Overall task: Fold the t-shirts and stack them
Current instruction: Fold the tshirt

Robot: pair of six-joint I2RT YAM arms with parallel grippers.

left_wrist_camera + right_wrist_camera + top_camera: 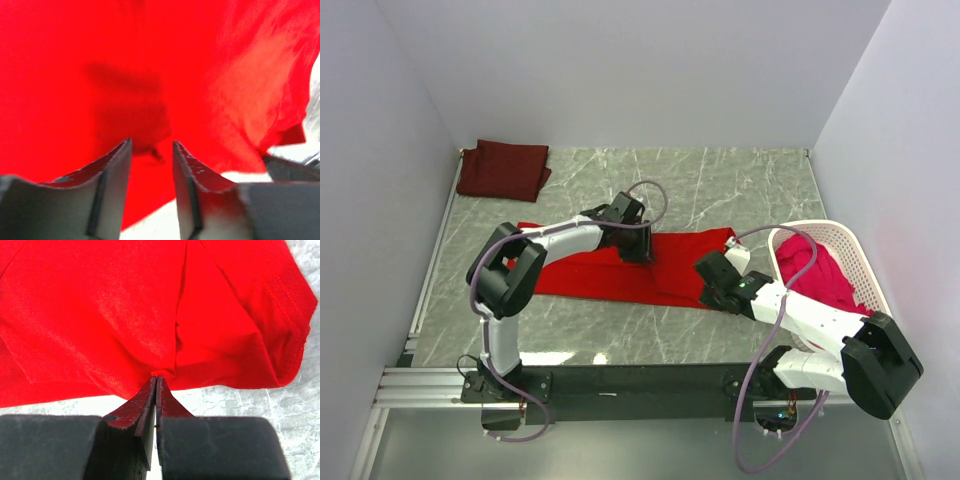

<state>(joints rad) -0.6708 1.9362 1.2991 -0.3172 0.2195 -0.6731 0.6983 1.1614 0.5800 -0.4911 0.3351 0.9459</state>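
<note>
A bright red t-shirt [620,270] lies spread across the middle of the table. My left gripper [638,250] is open over its far middle part; in the left wrist view the gripper [151,145] has red cloth [150,75] under and between its fingers. My right gripper [712,296] is shut on the shirt's near right edge; the right wrist view shows the gripper [156,379] pinching a bunched fold of the shirt [125,315]. A folded dark maroon t-shirt [503,168] lies at the far left corner. A pinkish-red t-shirt [815,268] sits in the basket.
A white perforated basket [848,250] stands at the right, beside my right arm. Grey walls close in the table at left, back and right. Marble tabletop [720,180] shows behind the red shirt.
</note>
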